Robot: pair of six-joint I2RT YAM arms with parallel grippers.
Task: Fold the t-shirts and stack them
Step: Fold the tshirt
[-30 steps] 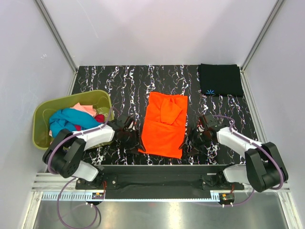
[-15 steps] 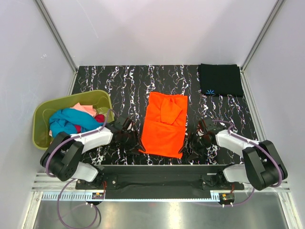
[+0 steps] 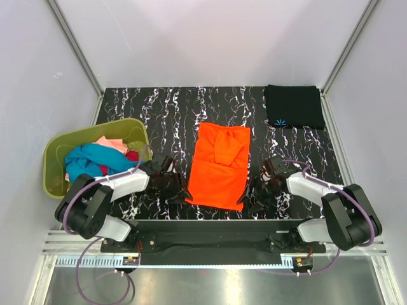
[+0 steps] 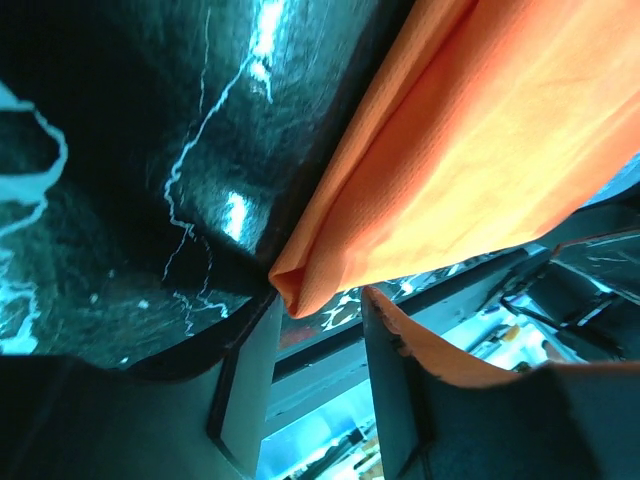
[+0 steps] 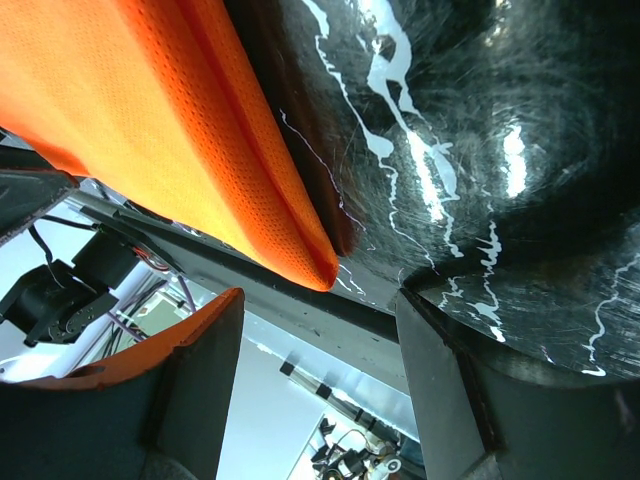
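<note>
A bright orange t-shirt, partly folded, lies flat at the table's middle. My left gripper is open at its near left corner. In the left wrist view the shirt's corner sits just at the mouth of the open gripper, not pinched. My right gripper is open at the near right corner. In the right wrist view the orange shirt's hem tip lies just ahead of the open gripper. A folded black t-shirt with a light-blue mark lies at the far right.
An olive-green basket at the left holds a teal shirt, a pink one and a red one. The black marbled table ends at a metal rail near the arm bases. White walls enclose three sides.
Both grippers have barely moved and are still at the orange shirt's near corners. The shirt has not moved.
</note>
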